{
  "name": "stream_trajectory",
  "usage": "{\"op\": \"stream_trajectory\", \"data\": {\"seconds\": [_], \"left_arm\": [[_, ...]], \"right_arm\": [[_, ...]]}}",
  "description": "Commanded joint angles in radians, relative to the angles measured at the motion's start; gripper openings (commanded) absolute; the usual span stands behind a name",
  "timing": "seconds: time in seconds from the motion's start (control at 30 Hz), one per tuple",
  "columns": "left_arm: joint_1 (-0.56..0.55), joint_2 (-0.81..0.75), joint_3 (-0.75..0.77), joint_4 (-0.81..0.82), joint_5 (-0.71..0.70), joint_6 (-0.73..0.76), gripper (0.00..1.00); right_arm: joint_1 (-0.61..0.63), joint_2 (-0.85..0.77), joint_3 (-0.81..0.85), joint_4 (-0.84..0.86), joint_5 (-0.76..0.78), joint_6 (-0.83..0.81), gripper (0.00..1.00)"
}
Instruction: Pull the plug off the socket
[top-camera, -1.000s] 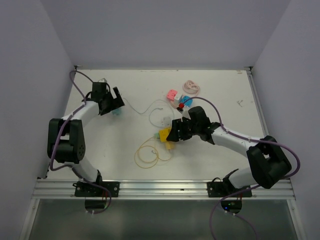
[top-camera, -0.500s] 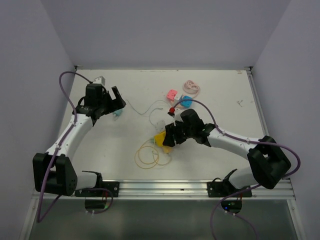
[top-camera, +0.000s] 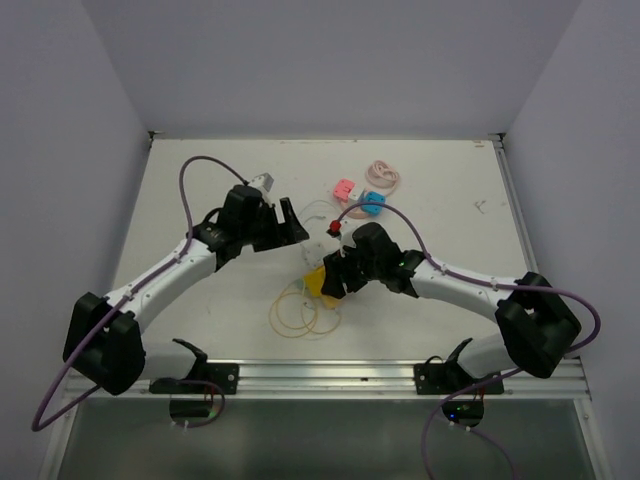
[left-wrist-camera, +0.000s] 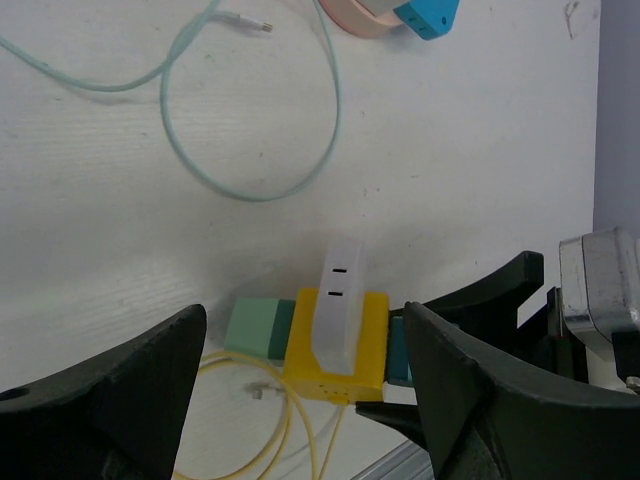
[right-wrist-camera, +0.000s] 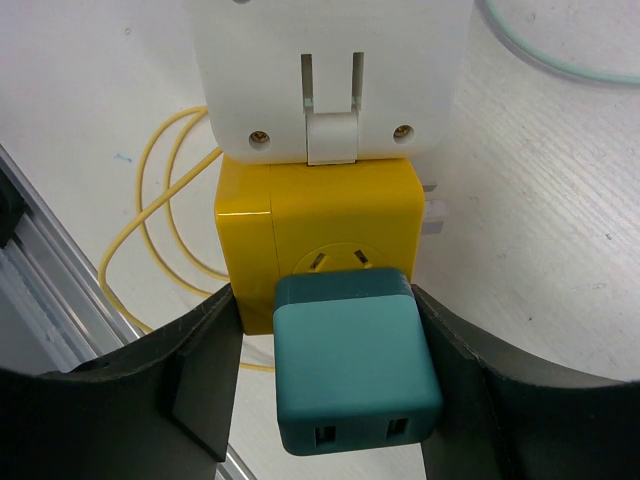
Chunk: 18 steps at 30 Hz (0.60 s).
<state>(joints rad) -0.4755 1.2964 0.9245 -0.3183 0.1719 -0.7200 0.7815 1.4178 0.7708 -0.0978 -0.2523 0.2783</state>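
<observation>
Near edge: yellow cable coil (top-camera: 297, 313) lies loose on the table (top-camera: 235, 305), just in front of the socket.

Right arm: elbow folded out at near right, forearm low, reaching left to table centre. Right gripper (right-wrist-camera: 322, 295) is clamped on the yellow socket cube (right-wrist-camera: 315, 215), with a finger (right-wrist-camera: 195, 385) on each side face. The cube sits at table centre.

Teal plug (right-wrist-camera: 355, 365) sticks out of the cube face toward the right wrist, between the fingers. A light-green block (left-wrist-camera: 255, 325) is on the opposite face.

White plug (left-wrist-camera: 338, 300) is seated in the cube, on the side away from the right wrist.

Left arm: elbow at near left, forearm stretched diagonally to centre, wrist pitched down over the cube. Left gripper (left-wrist-camera: 304, 310) is spread wide and grips nothing. It hangs above the white plug, apart from it, and the plug lines up between its fingers in the wrist view.

Beyond that a pale-green cable (left-wrist-camera: 250, 190) loops on the table. Farther out are a pink adapter (top-camera: 344, 188) and a blue adapter (top-camera: 373, 203), then a pink cable coil (top-camera: 383, 176) near the far edge.
</observation>
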Motion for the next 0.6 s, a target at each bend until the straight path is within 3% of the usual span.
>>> {"op": "stream_trajectory", "data": {"seconds": [0.0, 0.2, 0.57], "left_arm": [[-0.066, 0.040, 0.043, 0.090, 0.018, -0.056, 0.82], [-0.132, 0.112, 0.065, 0.093, -0.006, -0.065, 0.77], [-0.158, 0.181, 0.066, 0.114, -0.014, -0.087, 0.44]], "right_arm": [[0.009, -0.034, 0.044, 0.061, 0.004, -0.010, 0.00], [0.009, -0.045, 0.024, 0.092, -0.018, 0.015, 0.00], [0.009, -0.062, -0.014, 0.155, -0.056, 0.022, 0.00]]}}
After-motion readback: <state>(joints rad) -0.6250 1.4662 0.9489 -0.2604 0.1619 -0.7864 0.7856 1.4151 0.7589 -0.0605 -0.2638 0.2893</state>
